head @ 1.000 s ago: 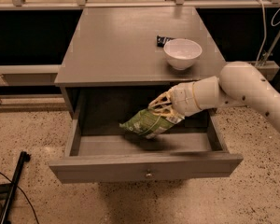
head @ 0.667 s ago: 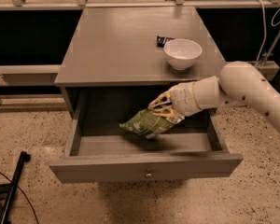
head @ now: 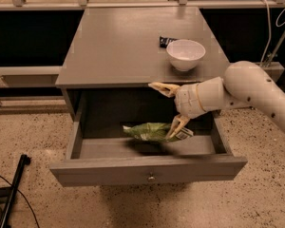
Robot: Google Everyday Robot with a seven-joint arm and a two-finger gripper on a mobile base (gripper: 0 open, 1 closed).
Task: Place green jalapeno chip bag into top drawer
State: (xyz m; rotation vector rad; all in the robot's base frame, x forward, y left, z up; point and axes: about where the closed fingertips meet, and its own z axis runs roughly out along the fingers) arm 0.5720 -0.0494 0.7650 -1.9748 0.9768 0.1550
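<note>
The green jalapeno chip bag (head: 149,131) lies lengthwise inside the open top drawer (head: 99,171), towards the middle right, with a dark shadow under it. The drawer is pulled far out; its round knob (head: 151,178) is at the centre of the front panel. My gripper (head: 169,107) hangs over the drawer's right half, just under the tabletop edge, and is open. One finger (head: 160,88) points up and left. The other finger (head: 177,126) points down to the bag's right end; I cannot tell whether it touches the bag.
A white bowl (head: 185,53) and a small dark wrapped bar (head: 166,41) sit on the grey cabinet top (head: 123,46). My white arm (head: 256,89) comes in from the right. A black pole (head: 12,194) lies on the speckled floor at the left.
The fingers have spread apart and let go of the bag. The bag now sits lower in the drawer instead of hanging in the grasp.
</note>
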